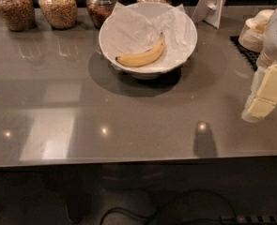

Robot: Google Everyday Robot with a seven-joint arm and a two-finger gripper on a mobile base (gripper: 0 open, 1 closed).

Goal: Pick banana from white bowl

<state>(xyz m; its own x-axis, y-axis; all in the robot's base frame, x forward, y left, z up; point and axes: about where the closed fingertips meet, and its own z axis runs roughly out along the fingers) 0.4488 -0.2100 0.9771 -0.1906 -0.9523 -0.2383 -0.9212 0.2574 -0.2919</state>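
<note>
A yellow banana (142, 55) lies curved inside the white bowl (109, 39), which is lined with crinkled white paper and stands at the back middle of the grey counter. My gripper (265, 97), white with pale yellow pads, hangs at the right edge of the view, above the counter. It is well to the right of the bowl and nearer the front, and it touches nothing. It holds nothing that I can see.
Several glass jars of grains and nuts (58, 6) line the back edge on the left. A white sign stand (213, 6) is behind the bowl on the right. Stacked off-white bowls (253, 32) sit on a black mat (243, 48) at the far right.
</note>
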